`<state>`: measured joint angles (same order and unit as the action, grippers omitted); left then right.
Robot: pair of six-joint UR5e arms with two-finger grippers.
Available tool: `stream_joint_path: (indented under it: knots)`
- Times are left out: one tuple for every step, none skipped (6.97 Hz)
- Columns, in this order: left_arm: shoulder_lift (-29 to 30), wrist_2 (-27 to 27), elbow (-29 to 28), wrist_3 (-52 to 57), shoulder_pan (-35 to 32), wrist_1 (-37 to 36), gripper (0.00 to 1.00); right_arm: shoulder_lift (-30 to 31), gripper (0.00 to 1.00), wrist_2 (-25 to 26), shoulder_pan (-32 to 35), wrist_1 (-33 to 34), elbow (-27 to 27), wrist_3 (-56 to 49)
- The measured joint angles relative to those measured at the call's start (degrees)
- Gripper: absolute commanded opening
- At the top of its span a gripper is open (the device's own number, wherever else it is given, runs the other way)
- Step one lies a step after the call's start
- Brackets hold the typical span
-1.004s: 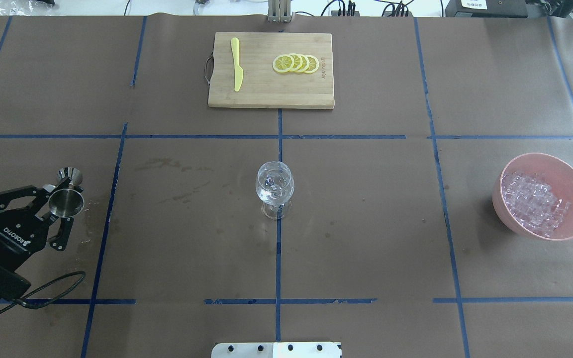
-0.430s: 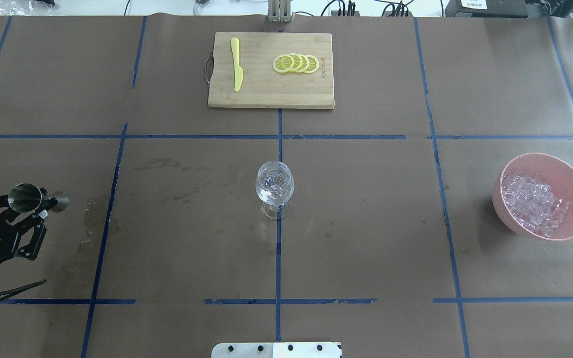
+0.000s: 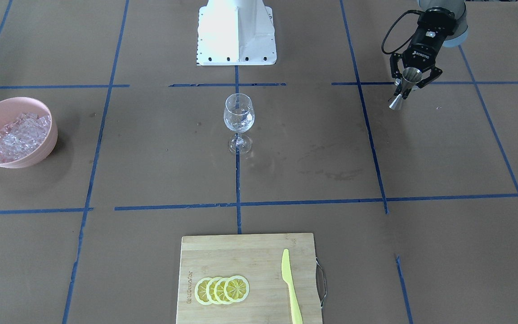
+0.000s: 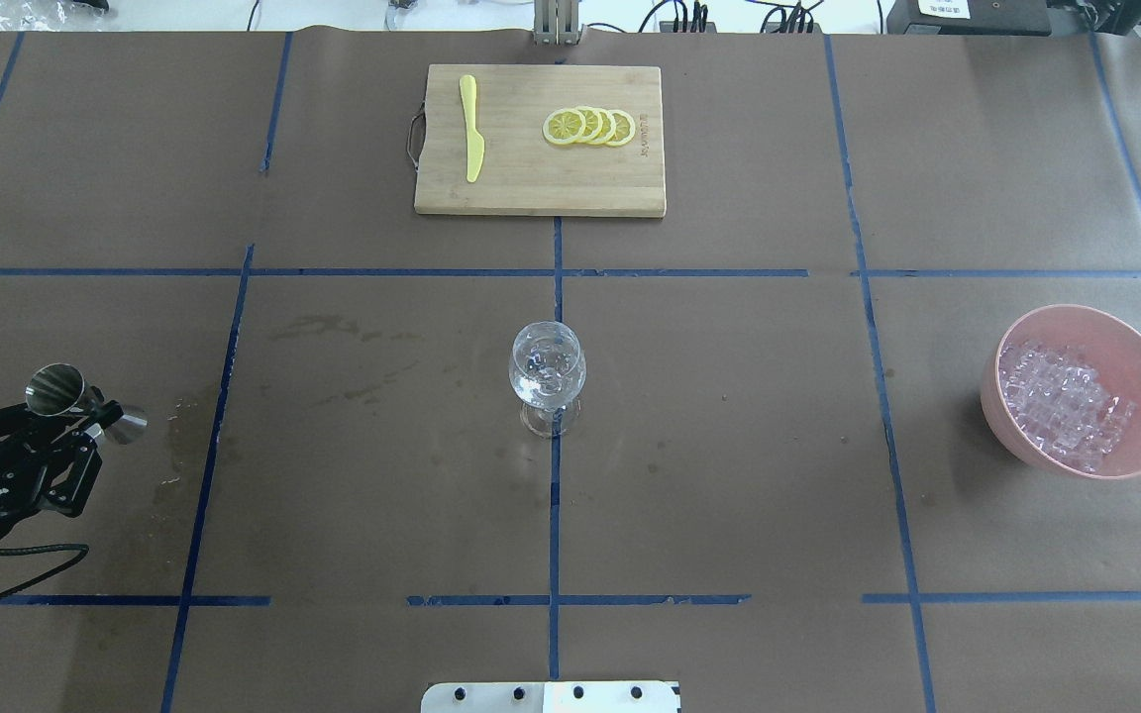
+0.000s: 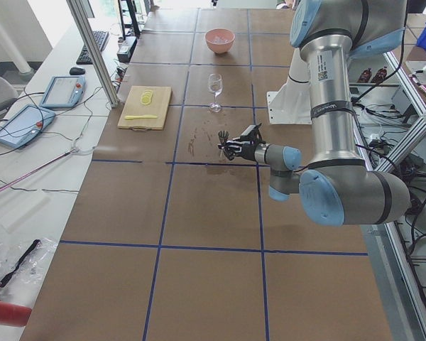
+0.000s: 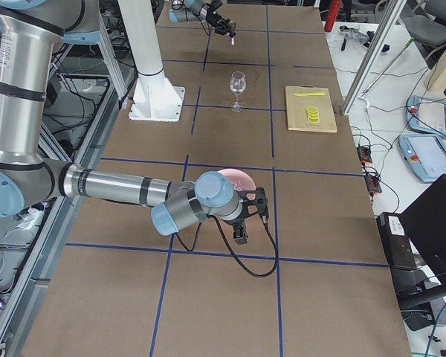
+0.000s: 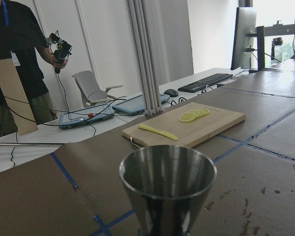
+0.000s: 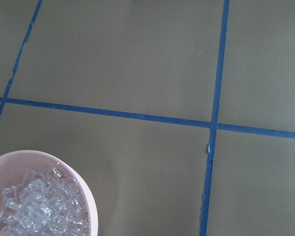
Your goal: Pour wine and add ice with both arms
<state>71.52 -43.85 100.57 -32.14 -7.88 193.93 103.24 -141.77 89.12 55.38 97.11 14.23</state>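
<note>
- Left gripper (image 4: 83, 414): the jaws are closed about the narrow waist of a steel jigger (image 4: 85, 404), at the table's left edge and well apart from the wine glass (image 4: 548, 371); a waist grip leaves both cones free, which suits tipping a measure out
- The jigger leans slightly, open cup up (image 7: 167, 182); no liquid is discernible in it, and its lower cone is clear of the table
- Right gripper (image 6: 256, 208): low and just beside the pink bowl (image 4: 1076, 465), seen only from the side camera, its jaws wide open and empty; its wrist camera looks down past the bowl's rim
- Ice (image 4: 1061, 401): a glittering heap in the pink bowl at the table's right edge, within the right arm's reach
- Wine glass: upright at the centre, on a tape line between the two arms; something clear glints inside, liquid or ice undetermined
- Cutting board (image 4: 531, 183): far centre, bearing fanned lemon slices (image 4: 590, 127) and a yellow knife (image 4: 471, 129)
- Surface: brown paper (image 4: 729, 495) ruled by blue tape, with faint wet marks (image 4: 333, 327) between jigger and glass
- Room: a white pedestal (image 3: 236, 31) at the robot's base; beyond the table, a keyboard (image 7: 211, 82), a monitor (image 7: 246, 37) and a standing person (image 7: 14, 64)
</note>
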Motion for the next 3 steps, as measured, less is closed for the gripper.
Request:
stream_joint_path:
  knots:
    - [0.2,-0.3,-0.2,-6.7,-0.2,-2.9,0.00,-0.1,1.00,0.0,0.0,0.0,0.0,0.0]
    - [0.6,-0.6,-0.2,-13.0,-0.5,-5.8,0.00,-0.2,1.00,0.0,0.0,0.0,0.0,0.1]
    - [0.9,-0.6,-0.6,-18.2,-0.8,-7.6,0.00,-0.2,1.00,0.0,0.0,0.0,0.0,0.1]
